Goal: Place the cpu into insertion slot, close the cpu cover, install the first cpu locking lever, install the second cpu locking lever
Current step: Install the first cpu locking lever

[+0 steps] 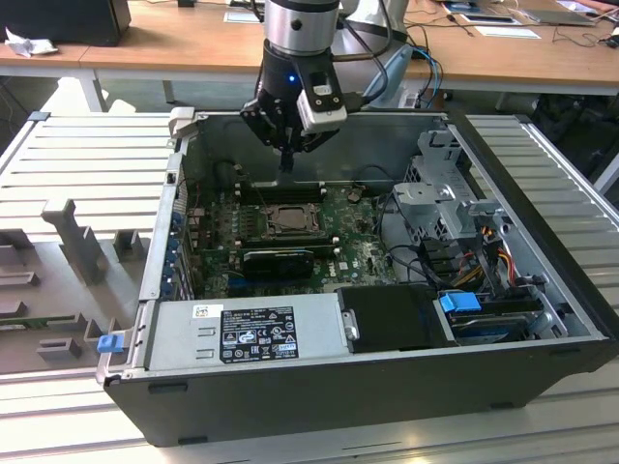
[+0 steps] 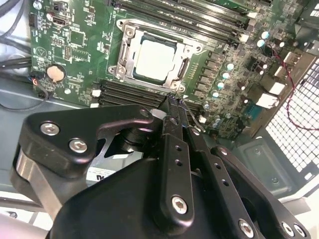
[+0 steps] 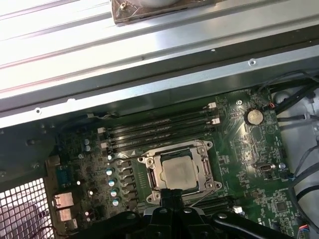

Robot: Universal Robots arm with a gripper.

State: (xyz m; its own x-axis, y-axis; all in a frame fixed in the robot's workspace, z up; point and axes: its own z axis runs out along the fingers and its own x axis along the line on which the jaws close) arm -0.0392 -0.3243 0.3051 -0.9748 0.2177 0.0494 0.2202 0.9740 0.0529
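Exterior view: my gripper (image 1: 287,160) hung inside the open computer case (image 1: 319,391), above the motherboard (image 1: 360,240) and apart from it, with the cpu (image 1: 288,221) almost straight beneath the fingertips. In both wrist views the two fingers were pressed together along their length, and I saw nothing held between them. The cpu (image 2: 155,59), silvery top facing up, lay flat in the insertion slot just ahead of and below the fingertips, not touched by them. The cpu cover (image 2: 124,52) lay folded down around it, its square opening framing the chip, so I judged both the placing and the closing as done. A thin wire (image 2: 188,117) ran close beside the fingertips in the second wrist view; I could not tell whether it was one of the locking levers. Nor could I tell from either wrist view whether any lever was hooked under its catch, so I judged the two lever steps to be the part not shown as finished.
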